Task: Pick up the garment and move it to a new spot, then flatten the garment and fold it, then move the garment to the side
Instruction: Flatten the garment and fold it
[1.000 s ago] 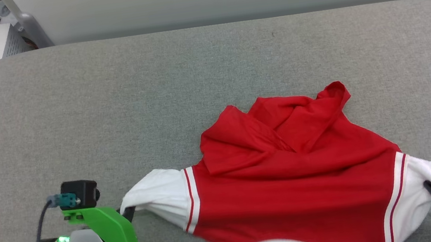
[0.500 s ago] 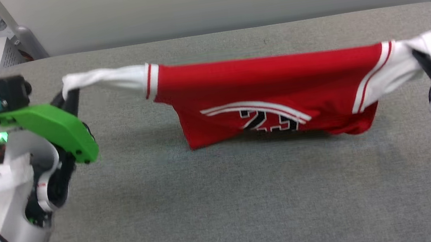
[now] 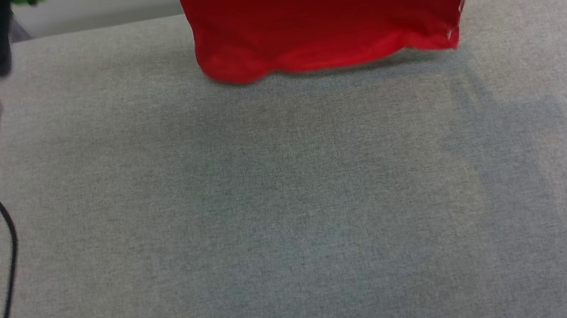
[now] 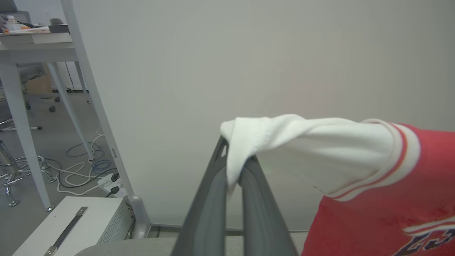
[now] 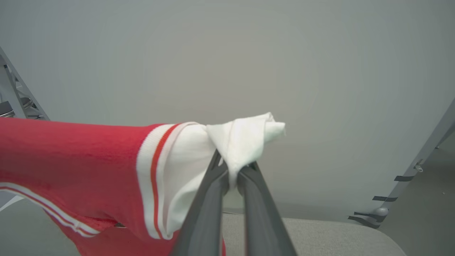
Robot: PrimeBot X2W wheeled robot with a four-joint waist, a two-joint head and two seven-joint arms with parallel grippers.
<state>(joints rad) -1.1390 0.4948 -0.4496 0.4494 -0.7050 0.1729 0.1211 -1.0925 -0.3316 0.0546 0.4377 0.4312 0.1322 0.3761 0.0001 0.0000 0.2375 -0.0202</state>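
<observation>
Jersey point(image 3: 331, 21): red, white-sleeved, striped trim, black number 23. Suspended by both sleeve ends, stretched wide, hem touching or just above the table point(image 3: 268, 210).

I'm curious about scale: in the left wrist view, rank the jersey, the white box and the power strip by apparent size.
1. garment, though it is nearest the camera, which enlarges it
2. white box
3. power strip, farthest away

The garment point(image 3: 325, 16) hangs at top centre of the head view, over the far worktop point(image 3: 290, 207); the left gripper point(image 4: 234, 167) pinches it mid-frame, garment trailing right; the right gripper point(image 5: 231, 170) likewise, garment trailing left
</observation>
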